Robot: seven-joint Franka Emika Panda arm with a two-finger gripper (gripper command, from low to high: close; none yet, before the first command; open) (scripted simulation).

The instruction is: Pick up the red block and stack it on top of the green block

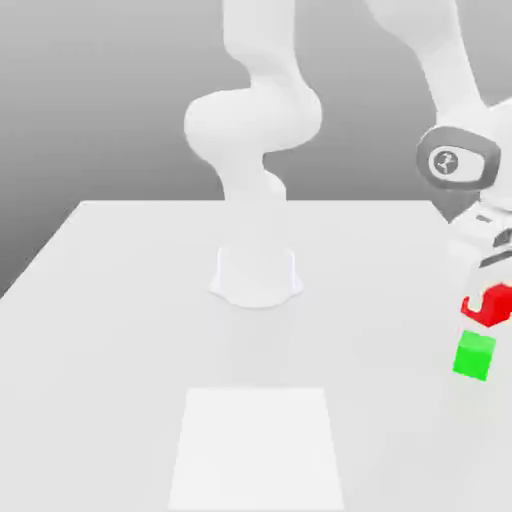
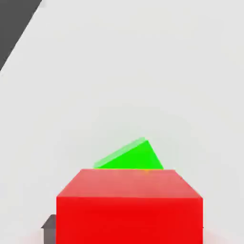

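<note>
White worktop (image 1: 120, 300); at the exterior view's right edge, pincer (image 1: 488, 300) clamped on red block (image 1: 487, 306), just above green block (image 1: 474, 356), w/ gap.

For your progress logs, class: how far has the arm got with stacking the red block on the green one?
Done: the gripper is shut on the red block, lifted off the table. In hand: carrying it above the green block. Left: lowering, releasing; a gap separates them.
</note>
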